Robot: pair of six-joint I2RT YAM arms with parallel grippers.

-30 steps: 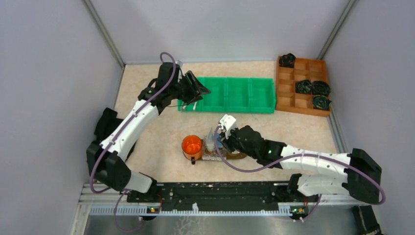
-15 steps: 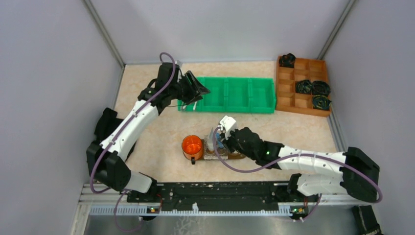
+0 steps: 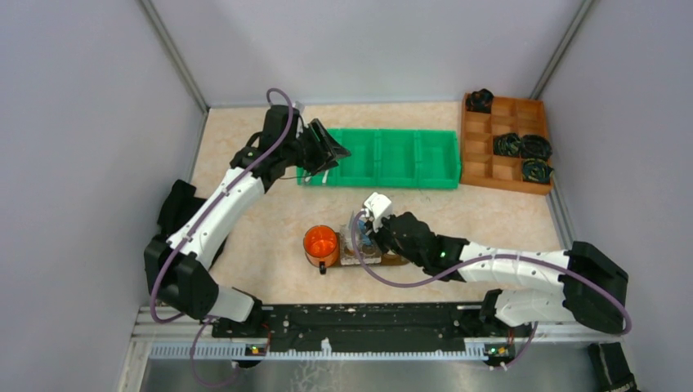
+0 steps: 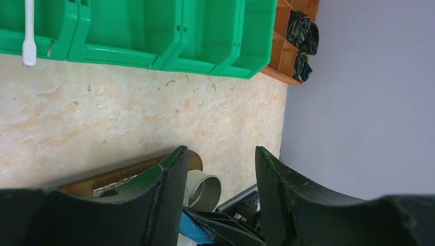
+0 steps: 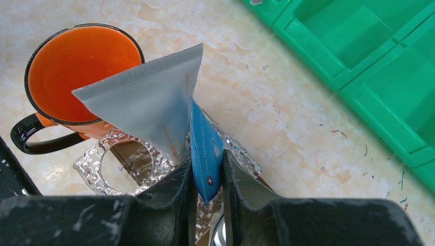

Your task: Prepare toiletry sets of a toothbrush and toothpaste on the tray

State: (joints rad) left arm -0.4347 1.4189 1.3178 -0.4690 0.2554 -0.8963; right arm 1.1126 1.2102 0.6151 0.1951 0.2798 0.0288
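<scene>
Right pincer (image 5: 206,171), gripping the blue toothpaste tube (image 5: 206,154), is easing slightly left over the tray (image 3: 394,260) beside the orange mug (image 3: 320,243); placement is probably nearing. Left pincer (image 4: 218,164) is hovering open and empty near the green bin (image 4: 128,31).

Mug (image 3: 320,243) at left end of tray (image 3: 397,260) — bin (image 3: 392,159) behind.
</scene>
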